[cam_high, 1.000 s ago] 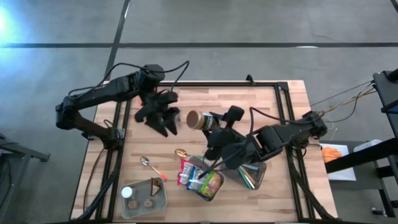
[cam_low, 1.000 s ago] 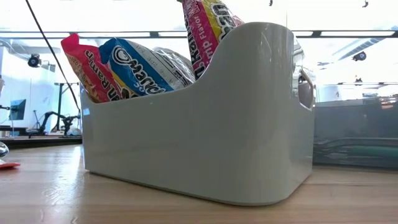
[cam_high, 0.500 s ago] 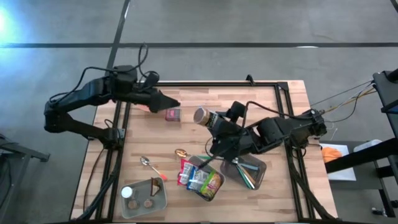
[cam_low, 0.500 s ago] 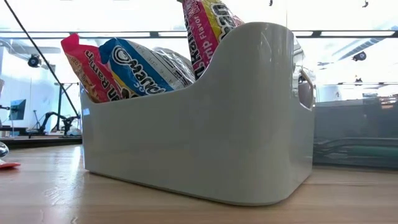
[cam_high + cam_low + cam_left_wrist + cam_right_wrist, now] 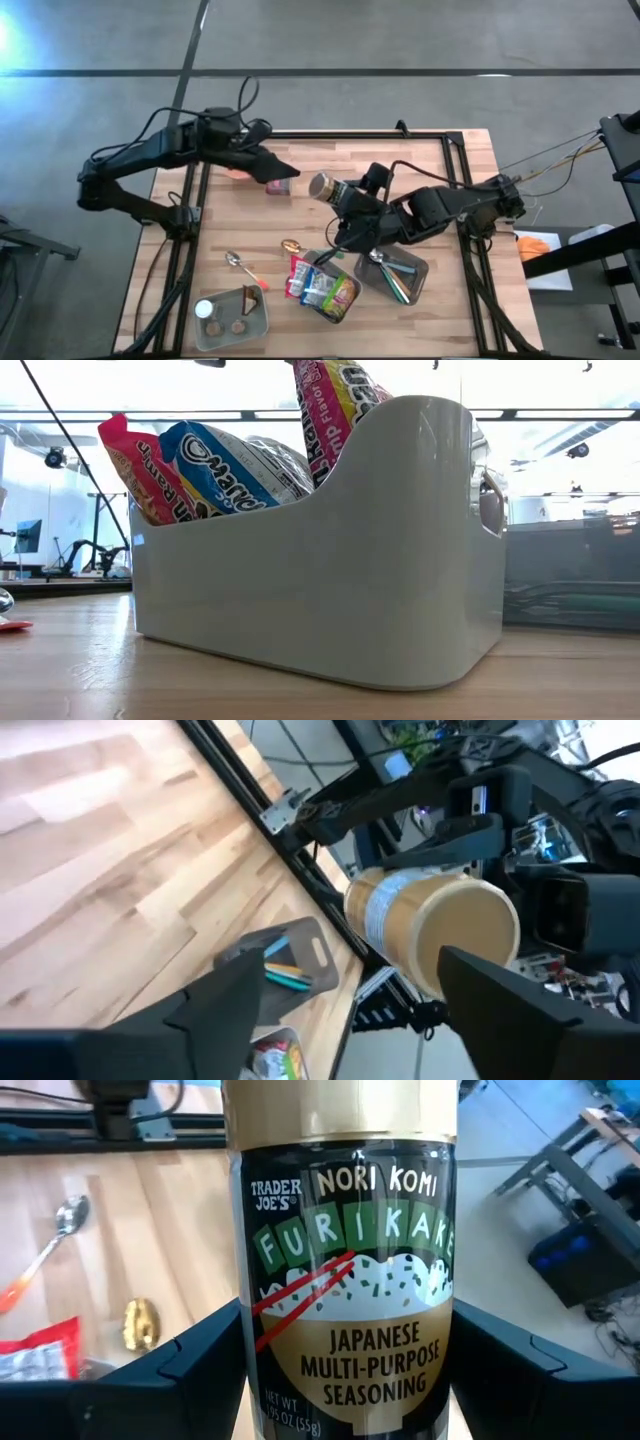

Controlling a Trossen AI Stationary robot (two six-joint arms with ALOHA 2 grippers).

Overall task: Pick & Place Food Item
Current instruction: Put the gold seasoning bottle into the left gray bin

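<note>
The furikake jar (image 5: 345, 1250) sat pinched in the right gripper (image 5: 345, 197) — mid-carry, lifted off the table. The left gripper (image 5: 283, 175), fingers spread, pointed toward it; a handover or placement seemed next.

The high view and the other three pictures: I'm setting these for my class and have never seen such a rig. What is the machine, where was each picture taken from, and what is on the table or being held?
It is a robot with two dark jointed arms, each ending in a two-finger tool. The high view looks straight down on the wooden table. The low view sits at table height, close to a white bin filled with snack packets. The other two pictures come from cameras on the arms' wrists.

On the table are the bin, a grey tray of utensils and a spoon. The right tool holds a furikake jar above the table. The left tool is open and empty, pointing towards the jar.
</note>
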